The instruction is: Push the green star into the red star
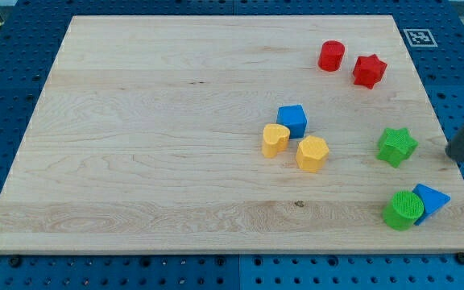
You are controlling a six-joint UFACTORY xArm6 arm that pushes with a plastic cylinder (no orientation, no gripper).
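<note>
tip: my tip (456, 155) is down at the view's right edge of the bench (176, 121), the rod running up and off the frame to the right
claw: none on this arm, only the rod, so there is no wide or narrow to report
green star: green star (396, 147) sits right of centre, just left of my tip, with a small gap between them, not touching
red star: red star (369, 71) is near the view's top right, well above the green star and slightly left of it
red cylinder: red cylinder (332, 55) is just left of the red star, apart from it
blue cube: blue cube (293, 121) is near the board's centre, above the two yellow pieces
yellow blocks: yellow block (275, 139) to the left and yellow hexagon-like block (312, 153) to the right, both close under the blue cube; contact is hard to judge
green cylinder: green cylinder (403, 210) is at bottom right, below the green star
blue triangle: blue triangle (431, 197) is pressed against the green cylinder's right side
</note>
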